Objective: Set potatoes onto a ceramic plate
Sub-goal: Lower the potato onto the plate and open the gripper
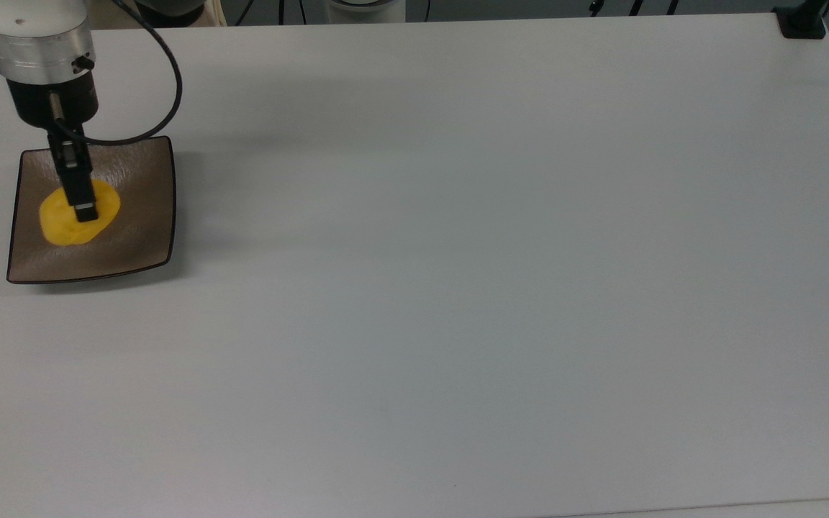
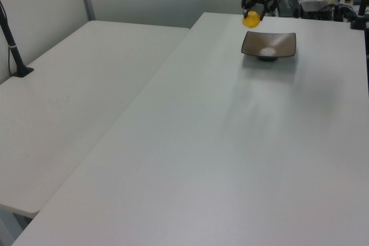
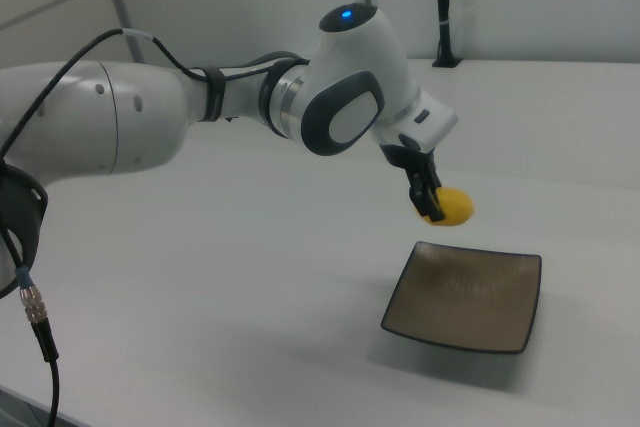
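The bright yellow potato (image 1: 78, 216) hangs in the air, held by my gripper (image 1: 85, 211), which is shut on it. In the top view it lies over the middle of the square glossy brown ceramic plate (image 1: 142, 237). The right view shows the potato (image 3: 452, 206) and my gripper (image 3: 432, 209) well above the plate (image 3: 465, 299), over its far edge. In the left view the potato (image 2: 251, 20) floats above the left part of the plate (image 2: 283, 44), under my gripper (image 2: 252, 14).
The plate sits near the far left corner of the large white table (image 1: 458, 288) in the top view. A black post base (image 1: 802, 21) stands at the table's far right corner. A second white table (image 2: 75, 96) adjoins on the left view's left.
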You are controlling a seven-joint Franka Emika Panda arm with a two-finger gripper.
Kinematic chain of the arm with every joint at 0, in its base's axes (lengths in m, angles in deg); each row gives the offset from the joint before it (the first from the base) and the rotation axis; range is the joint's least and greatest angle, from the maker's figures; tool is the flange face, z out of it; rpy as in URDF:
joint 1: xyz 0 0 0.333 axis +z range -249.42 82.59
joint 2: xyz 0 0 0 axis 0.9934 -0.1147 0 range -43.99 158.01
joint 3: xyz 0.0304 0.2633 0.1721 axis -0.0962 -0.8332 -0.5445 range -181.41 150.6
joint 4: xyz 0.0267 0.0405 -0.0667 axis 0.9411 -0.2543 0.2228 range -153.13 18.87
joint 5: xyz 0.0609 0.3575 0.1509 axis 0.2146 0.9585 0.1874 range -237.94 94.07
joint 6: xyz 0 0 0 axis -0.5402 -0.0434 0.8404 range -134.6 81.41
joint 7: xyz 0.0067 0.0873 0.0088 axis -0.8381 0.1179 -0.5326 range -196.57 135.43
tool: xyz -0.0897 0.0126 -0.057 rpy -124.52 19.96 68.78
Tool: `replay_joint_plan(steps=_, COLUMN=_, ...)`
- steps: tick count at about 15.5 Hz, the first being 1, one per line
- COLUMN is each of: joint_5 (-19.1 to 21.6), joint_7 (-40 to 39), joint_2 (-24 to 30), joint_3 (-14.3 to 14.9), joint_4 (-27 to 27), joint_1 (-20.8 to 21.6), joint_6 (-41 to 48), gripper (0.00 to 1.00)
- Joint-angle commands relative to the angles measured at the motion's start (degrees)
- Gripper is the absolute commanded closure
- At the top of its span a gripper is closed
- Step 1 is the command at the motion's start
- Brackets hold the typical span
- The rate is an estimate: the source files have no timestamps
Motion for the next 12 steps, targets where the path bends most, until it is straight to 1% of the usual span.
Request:
replay_joint_plan(steps=1, joint_5=1.79, joint_7=-3.68, joint_2=1.41, joint_3=-0.93, joint_4=-3.33, joint_1=-0.43, joint_6=2.04, gripper=0.63)
replay_joint_plan(steps=2, joint_5=1.79, joint_7=-3.68, joint_2=1.32, joint_3=-0.93, joint_4=-3.50, joint_1=-0.43, joint_6=2.12, gripper=0.61)
replay_joint_plan(steps=3, joint_5=1.87, joint_7=-3.68, joint_2=1.23, joint_3=-0.93, joint_4=-3.42, joint_1=-0.34, joint_6=2.21, gripper=0.51)
replay_joint_plan(steps=4, joint_5=1.87, joint_7=-3.51, joint_2=1.06, joint_3=-0.93, joint_4=-3.33, joint_1=-0.34, joint_6=2.12, gripper=0.34)
replay_joint_plan(steps=5, joint_5=1.96, joint_7=-3.42, joint_2=0.97, joint_3=-0.84, joint_4=-3.33, joint_1=-0.34, joint_6=2.04, gripper=0.25)
replay_joint_plan(steps=6, joint_5=1.96, joint_7=-3.42, joint_2=0.97, joint_3=-0.93, joint_4=-3.33, joint_1=-0.34, joint_6=2.04, gripper=0.23)
replay_joint_plan(steps=8, joint_5=1.96, joint_7=-3.24, joint_2=0.97, joint_3=-0.84, joint_4=-3.33, joint_1=-0.34, joint_6=2.04, gripper=0.09)
replay_joint_plan(steps=10, joint_5=1.96, joint_7=-3.24, joint_2=0.97, joint_3=-0.93, joint_4=-3.24, joint_1=-0.34, joint_6=2.04, gripper=0.06)
replay_joint_plan(steps=11, joint_5=1.96, joint_7=-3.24, joint_2=0.97, joint_3=-0.84, joint_4=-3.24, joint_1=-0.34, joint_6=2.04, gripper=0.02)
replay_joint_plan(steps=12, joint_5=1.96, joint_7=-3.24, joint_2=0.97, joint_3=-0.93, joint_4=-3.24, joint_1=-0.34, joint_6=2.04, gripper=0.01)
